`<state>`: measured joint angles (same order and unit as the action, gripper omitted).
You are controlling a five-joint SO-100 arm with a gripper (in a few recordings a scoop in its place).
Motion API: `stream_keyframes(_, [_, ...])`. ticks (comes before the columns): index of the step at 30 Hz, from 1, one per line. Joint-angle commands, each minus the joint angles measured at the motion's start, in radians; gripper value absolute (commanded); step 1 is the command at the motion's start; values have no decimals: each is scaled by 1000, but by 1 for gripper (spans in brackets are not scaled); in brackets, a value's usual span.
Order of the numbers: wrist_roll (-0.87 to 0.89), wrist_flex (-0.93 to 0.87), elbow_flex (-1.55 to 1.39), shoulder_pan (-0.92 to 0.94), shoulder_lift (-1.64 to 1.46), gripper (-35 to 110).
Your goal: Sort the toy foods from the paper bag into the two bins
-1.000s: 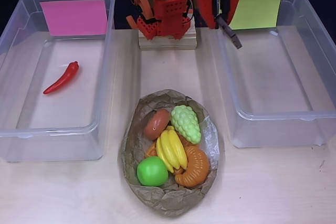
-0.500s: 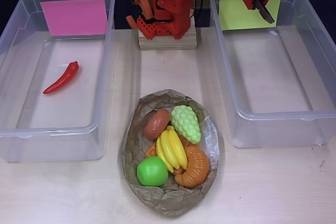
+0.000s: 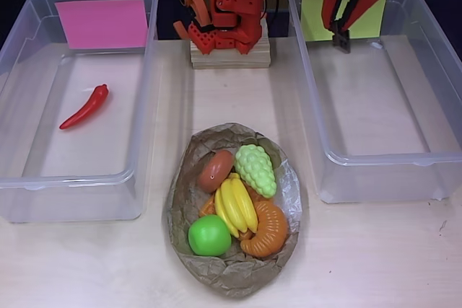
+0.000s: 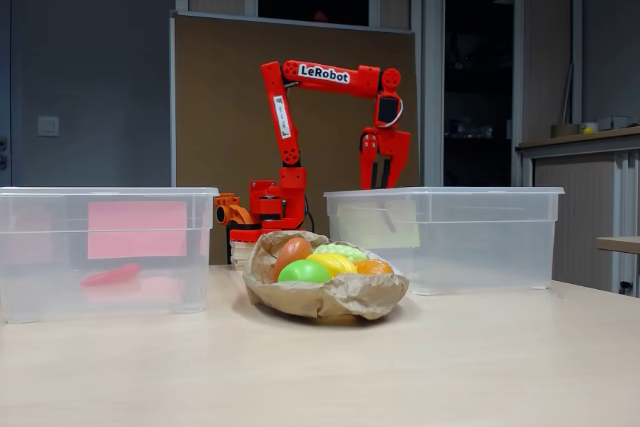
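The crumpled paper bag [image 3: 229,273] [image 4: 330,299] lies at the table's middle front. It holds toy foods: green grapes [image 3: 256,169], yellow bananas [image 3: 236,205], a green apple [image 3: 209,235] [image 4: 305,271], an orange croissant [image 3: 266,229] and a brown potato [image 3: 215,170]. A red chili [image 3: 85,106] [image 4: 110,274] lies in the left bin [image 3: 22,178] with the pink label. My gripper [image 3: 338,32] [image 4: 383,175] hangs fingers-down over the far end of the right bin [image 3: 390,156] [image 4: 450,237], in front of its yellow-green label [image 3: 364,23]. It is shut and holds a thin, dark brown bar.
The arm's red base [image 3: 220,23] stands on a wooden block between the two bins at the back. Bare table runs between the bins and along the front edge on both sides of the bag.
The gripper swung right from the gap beside the base to above the right bin's far end, then shifted slightly left. The foods in the bag have not moved.
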<state>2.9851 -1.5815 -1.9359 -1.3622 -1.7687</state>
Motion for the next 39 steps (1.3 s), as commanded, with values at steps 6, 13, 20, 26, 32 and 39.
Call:
stream_keyframes(6, [788,112,12,-11,166,0])
stream_keyframes(13, [816,-35,307,-9,371,2])
stream_keyframes(20, [827,-37,497,-14,529,9])
stream_keyframes(26, [839,52,451,-25,529,12])
stream_keyframes(32, [838,55,448,-34,526,22])
stream_keyframes(39, [744,-126,520,-15,480,23])
